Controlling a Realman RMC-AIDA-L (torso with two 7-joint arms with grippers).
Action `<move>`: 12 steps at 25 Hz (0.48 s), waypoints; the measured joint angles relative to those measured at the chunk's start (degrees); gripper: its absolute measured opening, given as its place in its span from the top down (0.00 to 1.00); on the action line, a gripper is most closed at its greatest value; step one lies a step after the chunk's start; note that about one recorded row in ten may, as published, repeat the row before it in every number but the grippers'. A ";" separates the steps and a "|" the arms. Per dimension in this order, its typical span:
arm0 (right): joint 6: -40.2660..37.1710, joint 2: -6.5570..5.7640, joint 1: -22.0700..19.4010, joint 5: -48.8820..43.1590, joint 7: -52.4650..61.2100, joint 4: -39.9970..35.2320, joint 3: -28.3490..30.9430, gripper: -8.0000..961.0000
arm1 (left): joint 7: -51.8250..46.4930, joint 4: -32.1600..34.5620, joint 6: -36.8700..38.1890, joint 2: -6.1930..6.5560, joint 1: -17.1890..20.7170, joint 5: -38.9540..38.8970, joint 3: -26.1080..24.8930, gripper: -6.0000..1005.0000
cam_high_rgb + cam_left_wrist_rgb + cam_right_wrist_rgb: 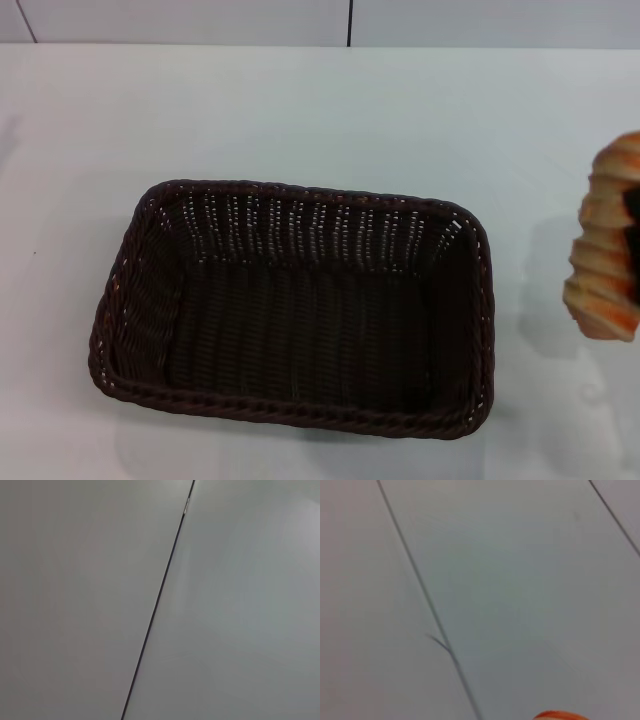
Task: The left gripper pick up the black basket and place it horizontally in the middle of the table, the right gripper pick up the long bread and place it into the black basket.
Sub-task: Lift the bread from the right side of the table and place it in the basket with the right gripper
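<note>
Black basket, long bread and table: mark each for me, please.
black basket (300,330), head view, on its woven floor.
long bread (600,240), head view, on its striped ridged side at the right edge.
table (300,110), head view, on bare white top behind the basket.

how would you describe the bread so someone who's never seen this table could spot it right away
Start at the white table and find the big black basket in its middle. Look toward the robot's right, at the edge of the head view: the long bread hangs there, outside the basket. It is far smaller, with ridged orange-and-cream stripes.
</note>
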 joint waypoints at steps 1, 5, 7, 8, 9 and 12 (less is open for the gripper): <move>-1.17 0.04 0.67 -1.52 0.81 0.07 -0.21 0.48 | -0.06 -0.05 0.00 0.00 0.00 0.01 0.04 0.24; 0.72 1.48 7.66 -10.45 3.87 0.06 -0.54 0.51 | -0.56 -0.54 0.10 0.01 0.03 0.14 0.09 0.24; 2.16 1.68 9.15 -11.67 4.07 0.19 -0.72 0.53 | -1.07 -0.79 0.15 0.02 0.06 0.17 0.08 0.24; 4.04 1.73 10.79 -12.87 4.16 0.55 -1.21 0.54 | -1.07 -0.79 0.15 0.02 0.06 0.17 0.08 0.24; 5.55 1.71 12.27 -13.78 4.18 0.98 -1.84 0.55 | -1.38 -1.38 0.06 0.03 0.13 0.13 0.19 0.24; 8.57 1.43 15.52 -15.92 4.18 2.20 -3.70 0.56 | -1.41 -1.38 0.04 0.03 0.15 0.13 0.23 0.24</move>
